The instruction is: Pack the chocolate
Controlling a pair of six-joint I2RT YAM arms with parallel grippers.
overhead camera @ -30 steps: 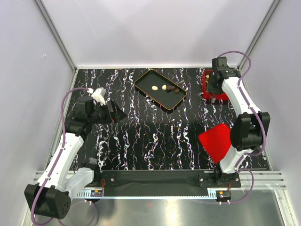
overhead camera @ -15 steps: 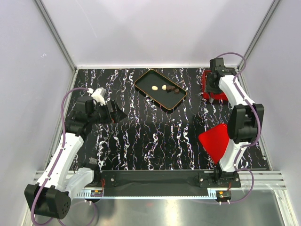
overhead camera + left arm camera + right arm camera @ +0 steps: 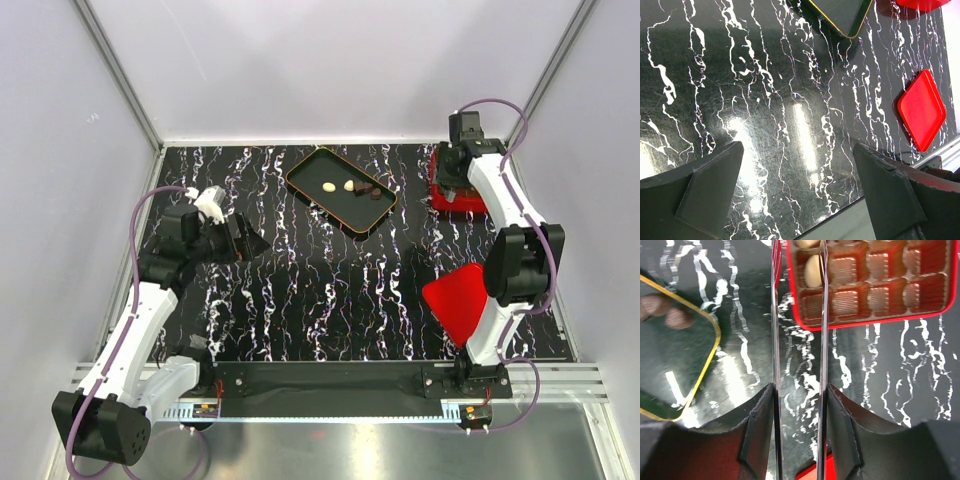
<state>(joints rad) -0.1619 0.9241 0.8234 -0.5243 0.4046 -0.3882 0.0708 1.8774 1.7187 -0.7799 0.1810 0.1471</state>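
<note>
Task's thing: We are finding most of the chocolate (image 3: 349,185) lying in the black tray (image 3: 345,212) at 12 o'clock on the table (image 3: 300,300). Two pale pieces are sitting apart, and a short row of dark ones is touching.
Already packed: Two cream pieces are sitting along the left side of the red box (image 3: 879,296) at 2 o'clock. The other cells in the wrist view are showing empty.
Right tool (image 3: 798,255): It is hanging over that side of the box with its two thin blades standing apart. We are seeing nothing clamped between them, and one cream piece is lying in its cell below the gap. The blade tips are running out of the wrist view.
Left tool (image 3: 797,170): It is spread wide and carrying nothing, waiting over bare table at 9 o'clock.
Lid (image 3: 458,300): It is lying flat at 4 o'clock, well apart from the box.
Handling: We are judging each piece to be very light, hard but easily scuffed, and smooth enough to squirt out of a pinch.
Where to hold: We are favouring a gentle squeeze across the widest middle, coming straight down. In the dark row, the end piece is offering the clearest way in for the blades.
Writing: We are reading no brand, label or lettering on anything here.
</note>
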